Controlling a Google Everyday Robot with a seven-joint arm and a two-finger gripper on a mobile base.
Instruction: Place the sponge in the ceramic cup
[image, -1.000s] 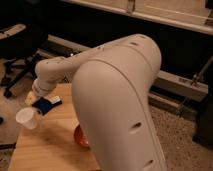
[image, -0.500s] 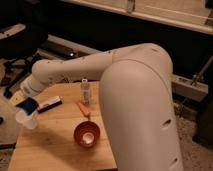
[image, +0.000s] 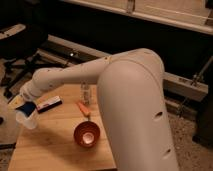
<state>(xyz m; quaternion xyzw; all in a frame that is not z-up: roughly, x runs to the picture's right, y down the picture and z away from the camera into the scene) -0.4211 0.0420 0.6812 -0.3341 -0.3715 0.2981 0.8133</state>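
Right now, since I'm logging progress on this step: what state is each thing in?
ceramic cup: upright, at the left edge of the table.
sponge: at the ceramic cup's rim, not fully inside.
gripper: above the ceramic cup, at the sponge.
copper bowl: upright.
black-and-white bar: lying flat.
orange piece: lying flat.
small bottle: upright.

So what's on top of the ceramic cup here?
The blue sponge is right over the ceramic cup's rim, with the gripper directly above it. The sponge covers the cup's mouth, so its inside is hidden.
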